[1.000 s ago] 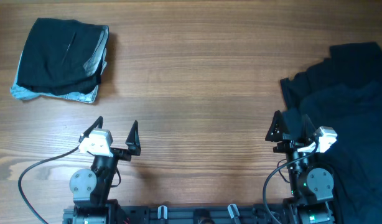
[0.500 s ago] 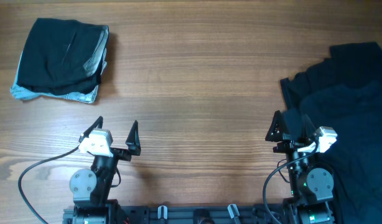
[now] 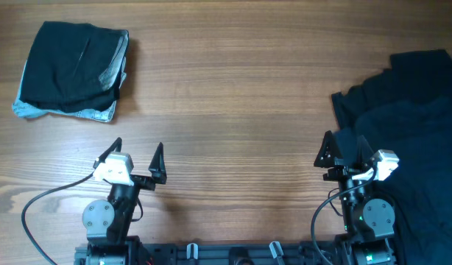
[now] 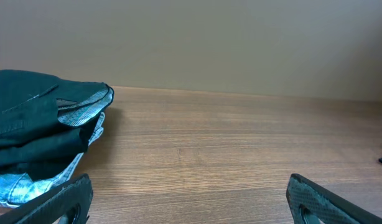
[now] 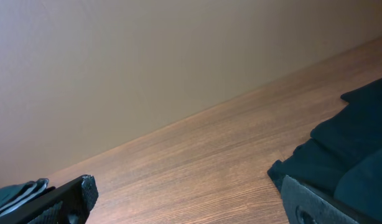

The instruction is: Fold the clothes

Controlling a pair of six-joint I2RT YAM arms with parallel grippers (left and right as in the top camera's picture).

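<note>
Clothes lie in two groups on the wooden table [image 3: 233, 96]; a folded stack [image 3: 71, 70] of dark garments, with light-blue denim [image 4: 17, 185] at its bottom, sits at the far left, well apart from the left gripper [image 3: 136, 149], ahead of it and off to its left; a loose heap [image 3: 410, 132] of dark garments spreads along the right edge, just beside the right gripper [image 3: 344, 146]; both grippers stand with fingers spread wide, holding nothing.
</note>
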